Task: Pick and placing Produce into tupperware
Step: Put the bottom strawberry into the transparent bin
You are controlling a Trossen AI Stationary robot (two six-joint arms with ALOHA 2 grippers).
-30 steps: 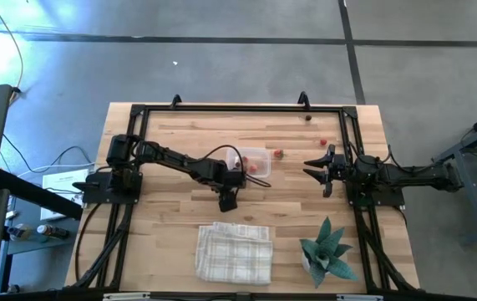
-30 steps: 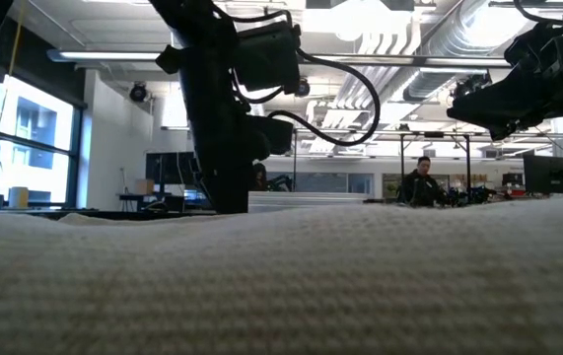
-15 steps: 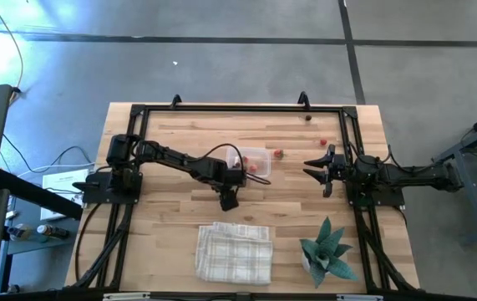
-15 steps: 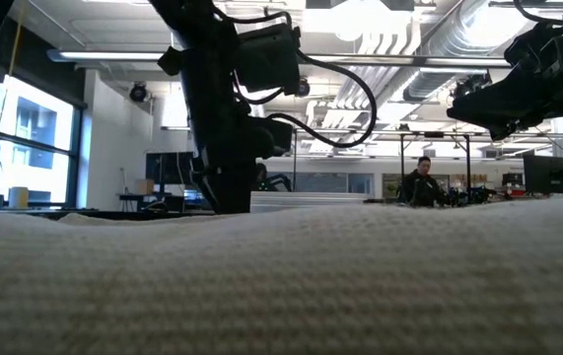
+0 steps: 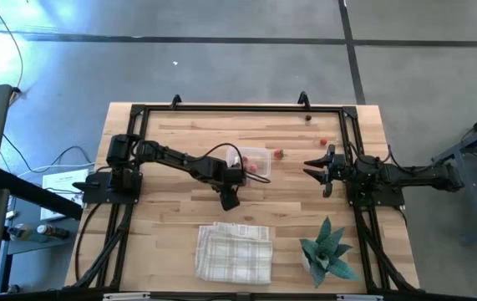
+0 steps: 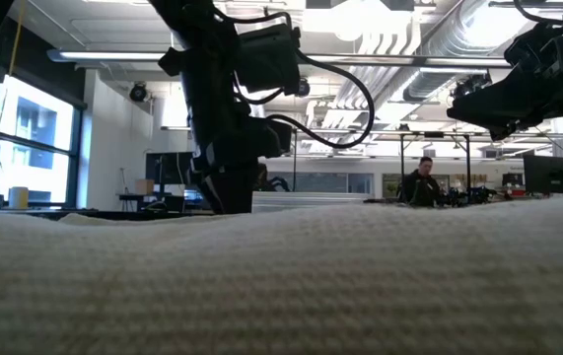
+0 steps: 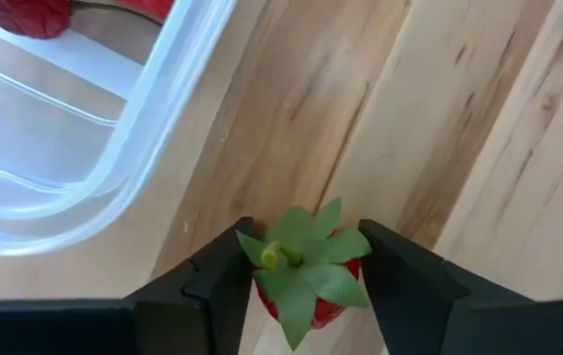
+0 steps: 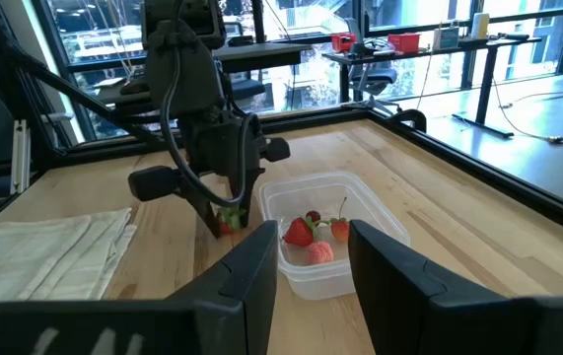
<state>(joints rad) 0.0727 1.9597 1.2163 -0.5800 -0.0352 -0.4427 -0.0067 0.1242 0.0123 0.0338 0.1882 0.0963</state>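
A clear tupperware (image 5: 253, 161) stands mid-table with a few red pieces of produce (image 8: 306, 237) inside. Just off its near corner a red strawberry with a green leafy cap (image 7: 306, 266) sits on the wood, and my left gripper (image 5: 228, 201) points down over it, closed on it. Two more red pieces (image 5: 278, 154) (image 5: 323, 143) and a dark one (image 5: 308, 117) lie loose on the table, right of the tupperware and farther back. My right gripper (image 5: 309, 165) hangs level and open at the table's right, touching nothing. My left gripper (image 7: 308, 286) has the strawberry between its two fingers, one finger on each side of the red body (image 7: 345, 281) just below the leafy cap. The fingers come from above, pointing steeply down. The strawberry stands cap up, and whether its underside still touches the wood I cannot tell.
A folded white checked cloth (image 5: 234, 251) lies near the front edge and fills the foreground of the low view (image 6: 281, 286). A small green plant (image 5: 327, 251) stands at the front right. A black frame (image 5: 238, 107) rims the table.
My left gripper has stayed over the strawberry and rolled a little about its own pointing line.
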